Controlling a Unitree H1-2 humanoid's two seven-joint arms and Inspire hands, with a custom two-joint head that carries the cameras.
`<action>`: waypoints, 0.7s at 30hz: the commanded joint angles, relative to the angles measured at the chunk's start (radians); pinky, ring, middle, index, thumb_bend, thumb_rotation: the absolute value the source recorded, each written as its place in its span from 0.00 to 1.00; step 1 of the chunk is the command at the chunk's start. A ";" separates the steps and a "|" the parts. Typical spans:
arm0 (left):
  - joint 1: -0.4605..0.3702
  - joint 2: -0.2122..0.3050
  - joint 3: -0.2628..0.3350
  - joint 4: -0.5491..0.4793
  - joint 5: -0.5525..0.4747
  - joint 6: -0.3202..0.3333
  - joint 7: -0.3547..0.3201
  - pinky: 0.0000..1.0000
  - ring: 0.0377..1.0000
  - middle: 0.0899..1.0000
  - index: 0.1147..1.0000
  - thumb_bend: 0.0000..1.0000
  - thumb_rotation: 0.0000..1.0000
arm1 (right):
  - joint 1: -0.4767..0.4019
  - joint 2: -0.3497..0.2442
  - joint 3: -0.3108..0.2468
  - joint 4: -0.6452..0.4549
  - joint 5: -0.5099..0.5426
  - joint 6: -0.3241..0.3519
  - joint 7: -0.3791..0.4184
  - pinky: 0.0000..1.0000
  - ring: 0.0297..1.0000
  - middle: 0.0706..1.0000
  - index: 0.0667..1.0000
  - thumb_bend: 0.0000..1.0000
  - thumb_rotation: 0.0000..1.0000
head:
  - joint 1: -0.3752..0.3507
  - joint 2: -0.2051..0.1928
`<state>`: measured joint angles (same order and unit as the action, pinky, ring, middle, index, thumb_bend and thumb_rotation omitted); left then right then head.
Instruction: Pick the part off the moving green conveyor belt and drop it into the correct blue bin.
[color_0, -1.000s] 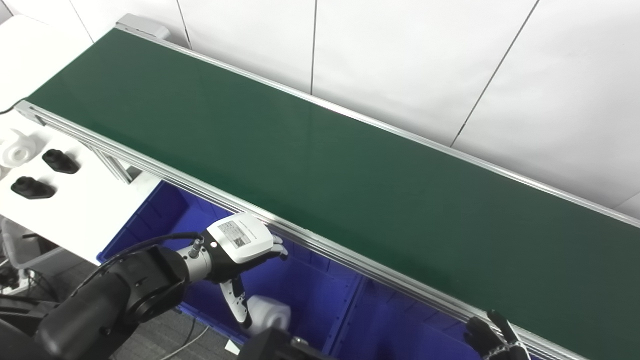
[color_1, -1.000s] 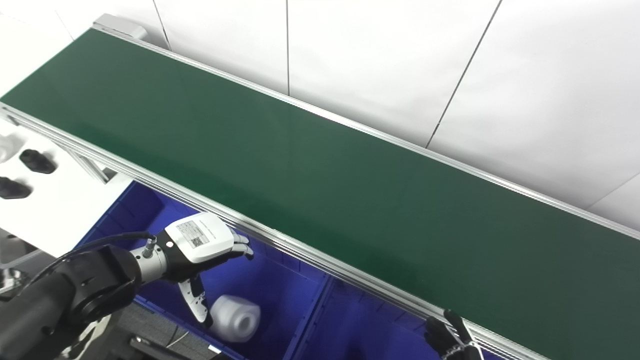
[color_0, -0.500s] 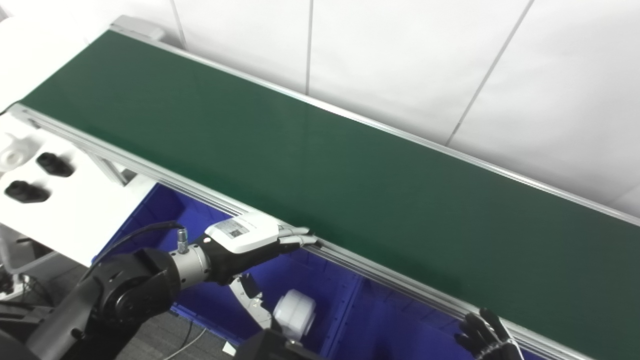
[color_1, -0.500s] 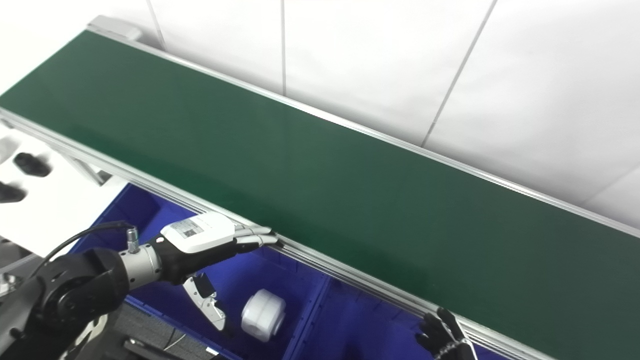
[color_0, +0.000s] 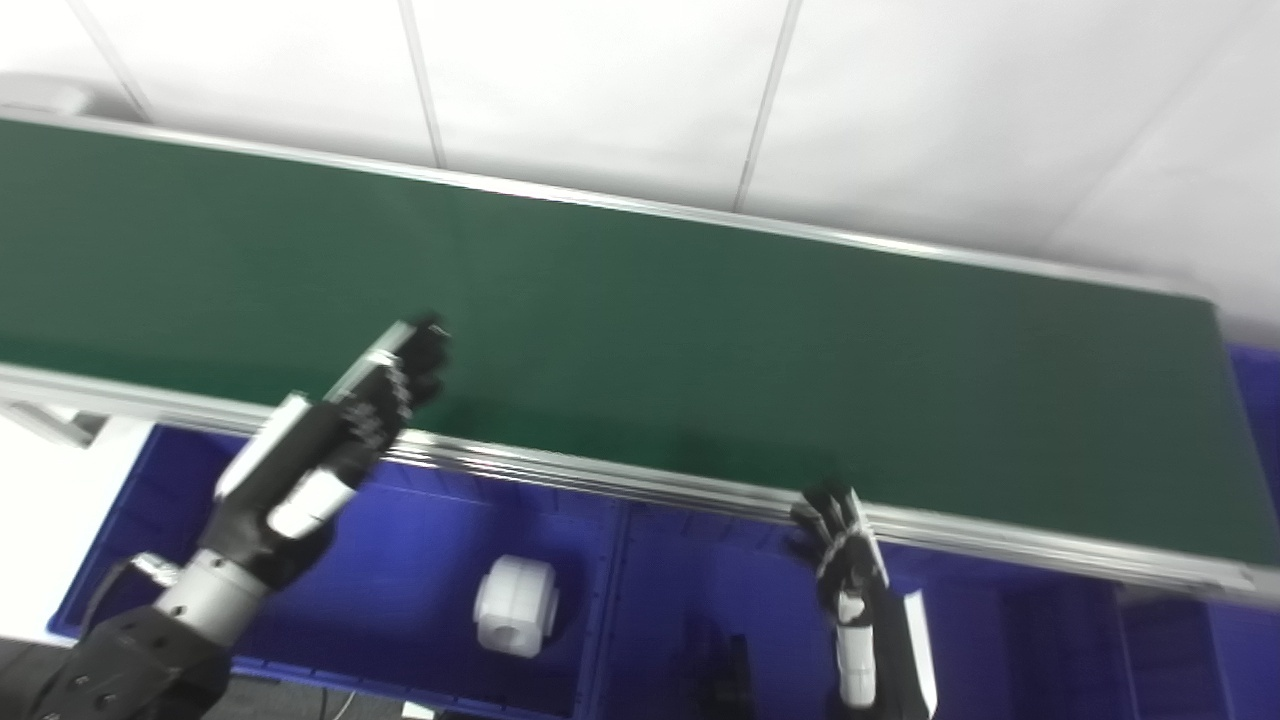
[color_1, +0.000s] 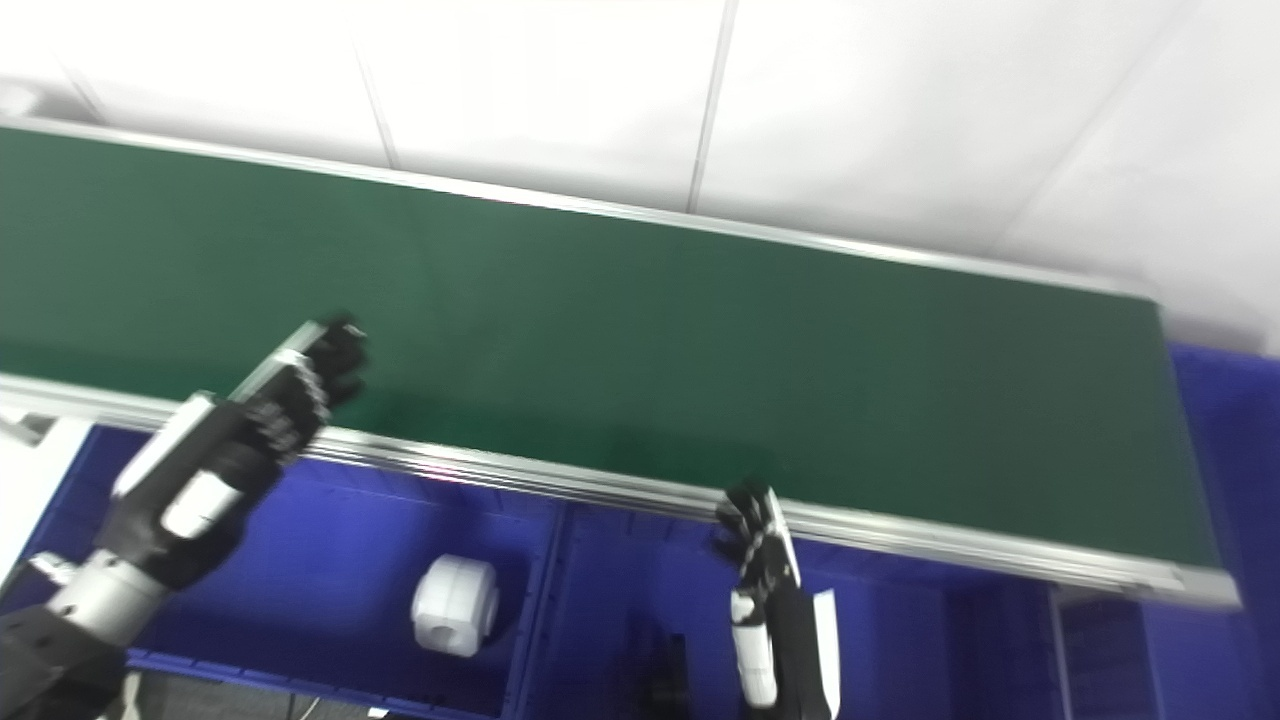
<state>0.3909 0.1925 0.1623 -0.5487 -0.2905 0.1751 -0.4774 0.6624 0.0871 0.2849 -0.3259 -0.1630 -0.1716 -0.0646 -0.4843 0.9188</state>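
The green conveyor belt (color_0: 700, 330) runs across the picture with no part on it. My left hand (color_0: 330, 430) is open, fingers stretched out over the belt's near rail, holding nothing. My right hand (color_0: 845, 555) is open and empty, fingers up, just below the near rail over the middle blue bin (color_0: 760, 590). A white cylindrical part (color_0: 515, 605) lies in the left blue bin (color_0: 420, 520). The picture is blurred.
A dark part (color_0: 725, 665) lies low in the middle bin, hard to make out. More blue bin (color_0: 1250, 600) shows at the far right past the belt's end. A white table corner (color_0: 40, 480) is at the far left. White wall panels stand behind the belt.
The camera has swung right, so the whole scene shifted. My left hand rose from over the left bin to the belt's near rail. My right hand is now more fully in view.
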 joint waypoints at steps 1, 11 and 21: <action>-0.010 0.008 -0.029 -0.042 -0.013 0.003 0.023 1.00 1.00 1.00 1.00 0.99 0.79 | 0.028 0.104 0.073 -0.037 -0.020 -0.021 -0.030 0.92 0.91 0.92 0.94 0.93 0.96 | -0.015 0.001; -0.008 0.006 -0.118 -0.057 0.009 -0.025 0.082 1.00 1.00 1.00 1.00 0.98 0.81 | 0.024 0.082 0.076 -0.054 -0.044 -0.062 -0.076 0.88 0.89 0.91 0.95 0.86 0.98 | -0.018 0.027; 0.094 -0.108 -0.206 -0.124 0.110 -0.084 0.196 1.00 1.00 1.00 1.00 0.81 0.84 | 0.030 0.023 0.052 -0.084 -0.009 -0.084 -0.072 0.88 0.88 0.91 0.95 0.91 0.97 | 0.100 0.043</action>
<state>0.4654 0.0922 -0.0370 -0.6450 -0.2042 0.1415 -0.3070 0.6656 0.0732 0.3028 -0.3611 -0.1864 -0.2029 -0.1407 -0.3853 0.9618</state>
